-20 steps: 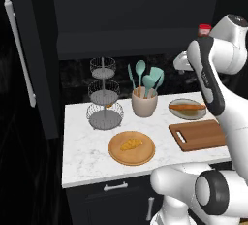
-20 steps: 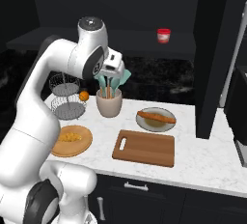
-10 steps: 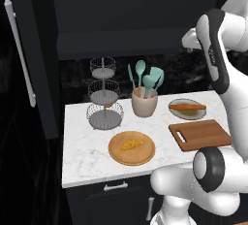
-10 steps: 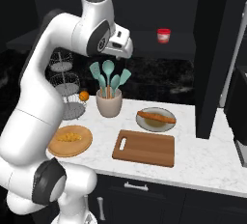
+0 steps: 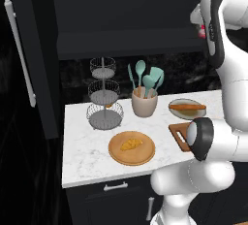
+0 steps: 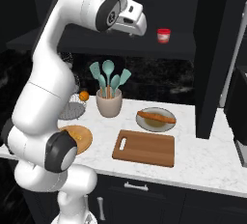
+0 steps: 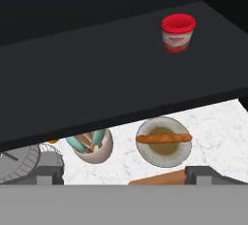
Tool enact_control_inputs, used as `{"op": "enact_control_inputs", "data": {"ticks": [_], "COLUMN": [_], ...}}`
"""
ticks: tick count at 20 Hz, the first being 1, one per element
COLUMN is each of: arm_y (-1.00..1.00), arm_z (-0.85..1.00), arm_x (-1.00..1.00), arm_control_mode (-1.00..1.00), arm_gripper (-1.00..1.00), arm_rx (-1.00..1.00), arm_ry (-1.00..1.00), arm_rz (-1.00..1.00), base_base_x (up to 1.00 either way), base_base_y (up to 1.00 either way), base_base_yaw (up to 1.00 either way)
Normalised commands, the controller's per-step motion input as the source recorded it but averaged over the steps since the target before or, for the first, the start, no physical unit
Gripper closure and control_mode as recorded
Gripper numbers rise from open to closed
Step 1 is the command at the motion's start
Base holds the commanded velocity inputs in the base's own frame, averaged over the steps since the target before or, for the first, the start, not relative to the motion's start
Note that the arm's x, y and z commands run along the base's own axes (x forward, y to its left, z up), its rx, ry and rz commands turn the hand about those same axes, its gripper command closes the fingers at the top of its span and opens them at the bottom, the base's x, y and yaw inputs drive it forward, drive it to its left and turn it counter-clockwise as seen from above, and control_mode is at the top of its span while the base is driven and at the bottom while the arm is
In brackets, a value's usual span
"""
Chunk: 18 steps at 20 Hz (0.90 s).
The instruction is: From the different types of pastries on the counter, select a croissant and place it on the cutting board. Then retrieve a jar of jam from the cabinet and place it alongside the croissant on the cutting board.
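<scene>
Up high, unlabelled jar of jam [image 7: 178, 32]

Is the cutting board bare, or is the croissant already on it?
Bare. The cutting board holds nothing; the croissant lies on the round wooden plate.

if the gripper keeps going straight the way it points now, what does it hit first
Probably the dark cabinet shelf. The hand view looks along the gripper at that shelf's top, with the small red-lidded jam jar off toward the upper right, not dead ahead. Depth is unclear, so whether it would clear the front edge is uncertain.
</scene>
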Motion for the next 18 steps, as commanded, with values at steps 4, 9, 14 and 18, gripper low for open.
{"op": "enact_control_inputs", "data": {"ticks": [4, 9, 14, 18], "arm_y": [-0.13, -0.19, -0.16, -0.17], "arm_z": [-0.03, -0.58, -0.09, -0.08], "arm_x": [0.00, -0.36, 0.01, 0.51], "arm_control_mode": [-1.00, -1.00, -1.00, -1.00], "arm_gripper": [-1.00, -1.00, -1.00, -1.00], "arm_rx": [-0.01, -0.14, -0.01, 0.00], "arm_ry": [0.00, 0.00, -0.04, -0.06], "arm_rz": [0.00, 0.00, 0.00, -0.07], "base_base_x": [0.00, 0.00, 0.00, 0.00], "base_base_y": [0.00, 0.00, 0.00, 0.00], "base_base_yaw": [0.00, 0.00, 0.00, 0.00]}}
